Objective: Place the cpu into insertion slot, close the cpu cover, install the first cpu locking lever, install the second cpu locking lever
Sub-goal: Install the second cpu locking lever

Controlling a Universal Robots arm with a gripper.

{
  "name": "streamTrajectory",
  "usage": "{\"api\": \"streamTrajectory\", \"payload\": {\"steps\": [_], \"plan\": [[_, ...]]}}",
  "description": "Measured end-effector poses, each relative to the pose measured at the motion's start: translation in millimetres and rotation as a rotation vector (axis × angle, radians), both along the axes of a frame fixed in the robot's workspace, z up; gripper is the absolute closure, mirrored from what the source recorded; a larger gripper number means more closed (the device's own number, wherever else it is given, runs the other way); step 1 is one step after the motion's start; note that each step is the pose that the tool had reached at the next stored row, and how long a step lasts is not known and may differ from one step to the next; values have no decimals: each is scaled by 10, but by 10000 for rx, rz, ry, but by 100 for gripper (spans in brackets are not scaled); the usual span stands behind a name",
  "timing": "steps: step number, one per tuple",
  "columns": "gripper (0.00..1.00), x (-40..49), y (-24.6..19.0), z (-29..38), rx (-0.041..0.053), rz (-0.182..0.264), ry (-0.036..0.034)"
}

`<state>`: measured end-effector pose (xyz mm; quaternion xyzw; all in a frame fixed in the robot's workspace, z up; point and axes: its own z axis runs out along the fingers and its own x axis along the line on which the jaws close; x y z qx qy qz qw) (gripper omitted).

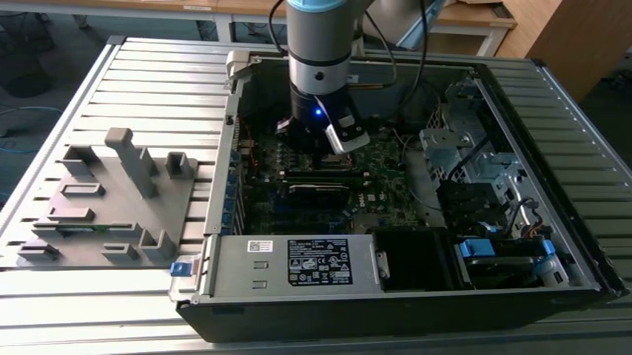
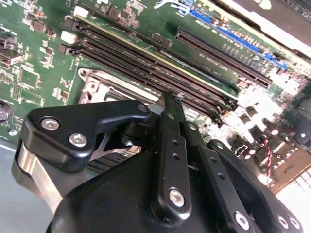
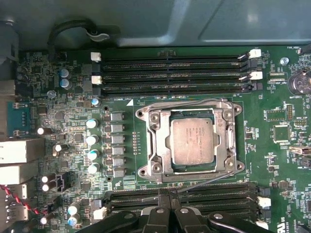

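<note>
In the first wrist view the cpu [image 3: 193, 140] lies flat in the insertion slot [image 3: 146, 171], silvery top up. The cpu cover [image 3: 156, 141] is folded down around it. One wire locking lever [image 3: 184, 102] runs along the far side of the socket. A second thin locking lever [image 3: 209, 180] slants across the near side, and its end meets my fingertips. My gripper [image 3: 168, 200] hangs just off that near edge with its black fingers [image 2: 171, 121] pressed together. I cannot tell whether the wire is pinched between them. The socket's metal frame [image 2: 97, 83] shows past the fingers.
Long black memory slots [image 3: 175, 73] flank the socket on both sides. A row of capacitors [image 3: 92, 138] stands beside it. The arm [image 1: 318, 74] reaches down into the open computer case [image 1: 553, 185]. A grey fixture [image 1: 109, 192] sits at the exterior view's left, the power supply [image 1: 296, 262] in front.
</note>
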<state>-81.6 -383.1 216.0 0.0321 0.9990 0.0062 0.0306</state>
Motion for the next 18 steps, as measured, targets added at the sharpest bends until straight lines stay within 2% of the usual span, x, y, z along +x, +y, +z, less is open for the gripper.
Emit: {"api": "streamTrajectory", "payload": {"steps": [7,18], "plan": [[90,-65,0,-28,1,-1,-4],[90,-90,0,-57,-9,0,-4]]}}
